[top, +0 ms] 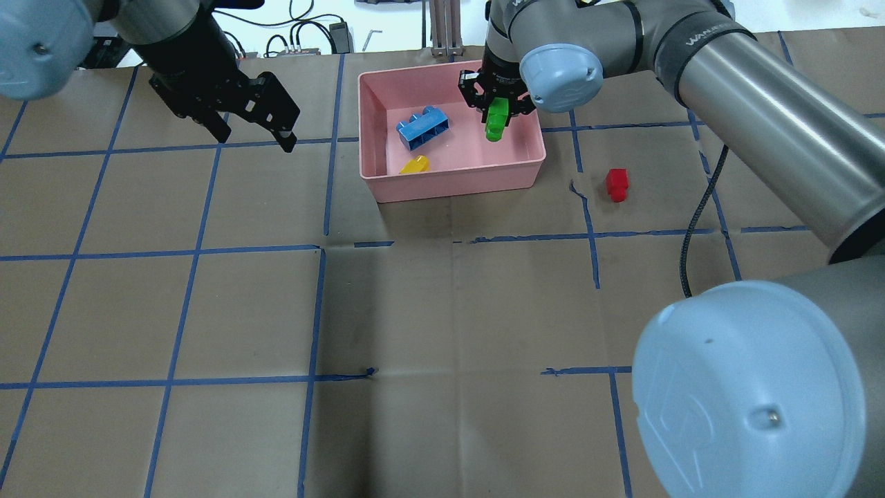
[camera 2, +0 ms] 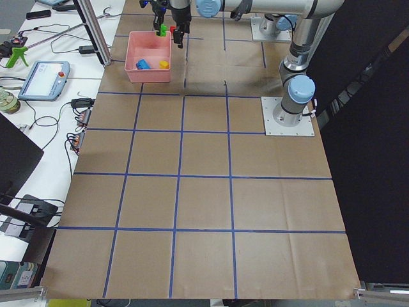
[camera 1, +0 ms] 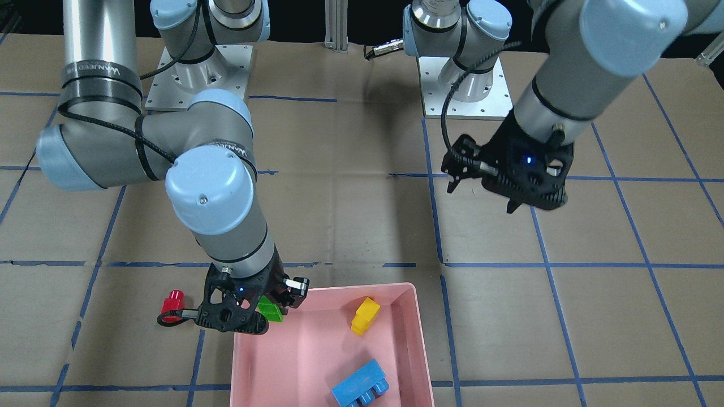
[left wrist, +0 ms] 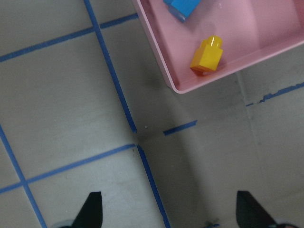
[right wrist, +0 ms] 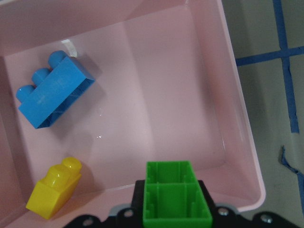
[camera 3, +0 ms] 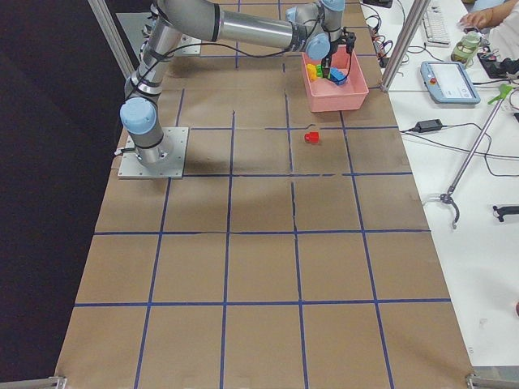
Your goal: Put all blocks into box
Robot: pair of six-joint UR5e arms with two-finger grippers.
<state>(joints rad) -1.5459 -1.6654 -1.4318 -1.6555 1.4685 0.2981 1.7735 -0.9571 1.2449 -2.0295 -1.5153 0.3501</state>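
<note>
The pink box (top: 525,173) stands at the table's far middle; it also shows in the front view (camera 1: 407,294) and the right wrist view (right wrist: 237,118). Inside lie the light-blue block (top: 422,128) (camera 1: 360,384) (right wrist: 52,95) and the yellow block (top: 415,164) (camera 1: 365,315) (right wrist: 54,187) (left wrist: 207,55). My right gripper (top: 496,114) (camera 1: 266,308) is opening to let go of the green block (top: 495,119) (camera 1: 270,308) (right wrist: 176,194) above the box's right side. The red block (top: 616,184) (camera 1: 172,302) (camera 3: 310,138) lies on the table right of the box. My left gripper (top: 256,128) (camera 1: 481,189) is open and empty, left of the box.
Brown paper with a blue tape grid (top: 318,249) covers the table. The arm base plates (camera 1: 198,76) (camera 1: 464,87) stand on the robot's side. A teach pendant (camera 2: 43,80) and cables lie on a side bench past the box.
</note>
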